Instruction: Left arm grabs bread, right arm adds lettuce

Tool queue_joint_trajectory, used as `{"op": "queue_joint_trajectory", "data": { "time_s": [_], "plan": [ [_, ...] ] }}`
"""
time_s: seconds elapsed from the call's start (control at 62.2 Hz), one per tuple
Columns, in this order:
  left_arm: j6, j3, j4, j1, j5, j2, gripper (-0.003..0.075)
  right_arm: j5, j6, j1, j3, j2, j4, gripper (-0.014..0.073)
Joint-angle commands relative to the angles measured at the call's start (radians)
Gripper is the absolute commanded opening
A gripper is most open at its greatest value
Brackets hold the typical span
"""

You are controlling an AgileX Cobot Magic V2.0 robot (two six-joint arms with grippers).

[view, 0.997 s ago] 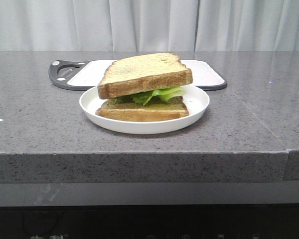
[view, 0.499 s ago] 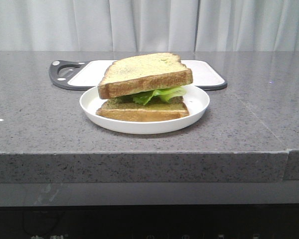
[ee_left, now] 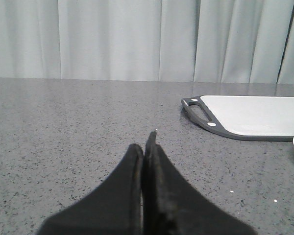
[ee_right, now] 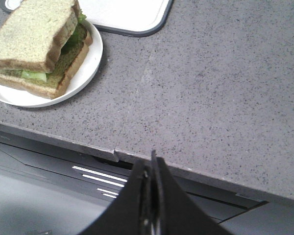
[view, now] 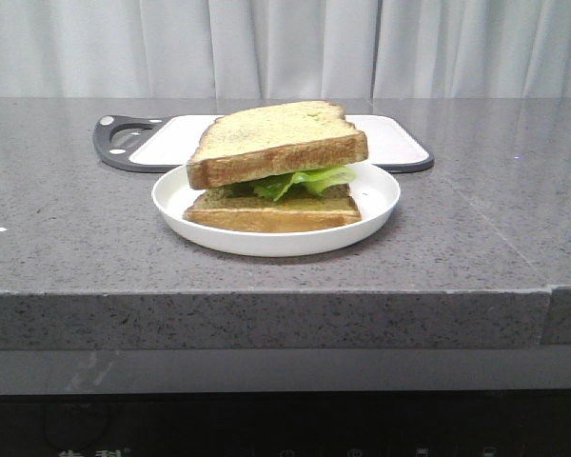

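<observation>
The thick bread slice [view: 274, 140] lies tilted on top of the green lettuce [view: 303, 181], over a thinner slice [view: 271, 213] on a white plate [view: 381, 205]. The right wrist view shows the same stack: bread [ee_right: 32, 32], lettuce [ee_right: 35, 75], plate [ee_right: 90, 58]. My left gripper [ee_left: 144, 147] is shut and empty, low over bare counter to the left of the plate. My right gripper [ee_right: 151, 164] is shut and empty at the counter's front edge, to the right of the plate. Neither arm shows in the front view.
A white cutting board with a dark rim and handle [view: 128, 143] lies behind the plate; it also shows in the left wrist view [ee_left: 255, 115] and right wrist view [ee_right: 127, 14]. The counter's front edge [view: 266, 295] drops to a dark panel. Curtains hang behind.
</observation>
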Motion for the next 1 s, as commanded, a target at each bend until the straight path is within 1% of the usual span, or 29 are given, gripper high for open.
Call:
{"op": "queue_joint_trajectory", "data": {
  "time_s": [0.0,0.466,0.563,0.676,0.74,0.869,0.981],
  "plan": [
    [-0.007,0.005,-0.007,0.002,-0.093,-0.020,-0.0020,-0.059,-0.001,-0.001,-0.022,0.004,-0.004,-0.0118],
    [-0.007,0.005,-0.007,0.002,-0.093,-0.020,-0.0020,-0.059,-0.001,-0.001,-0.022,0.004,-0.005,-0.0118],
    [-0.007,0.005,-0.007,0.002,-0.093,-0.020,-0.0020,-0.106,-0.011,-0.001,-0.005,-0.015,-0.029,-0.0118],
    [-0.007,0.005,-0.007,0.002,-0.093,-0.019,-0.0020,-0.257,-0.023,-0.020,0.109,-0.106,-0.033,-0.0118],
    [-0.007,0.005,-0.007,0.002,-0.093,-0.019,-0.0020,-0.387,-0.023,-0.036,0.211,-0.181,-0.033,-0.0118],
    [-0.007,0.005,-0.007,0.002,-0.093,-0.019,-0.0020,-0.592,-0.023,-0.069,0.409,-0.315,-0.032,-0.0118],
    [-0.007,0.005,-0.007,0.002,-0.093,-0.019,-0.0020,-0.715,-0.023,-0.099,0.564,-0.417,-0.028,-0.0118]
  ]
}}
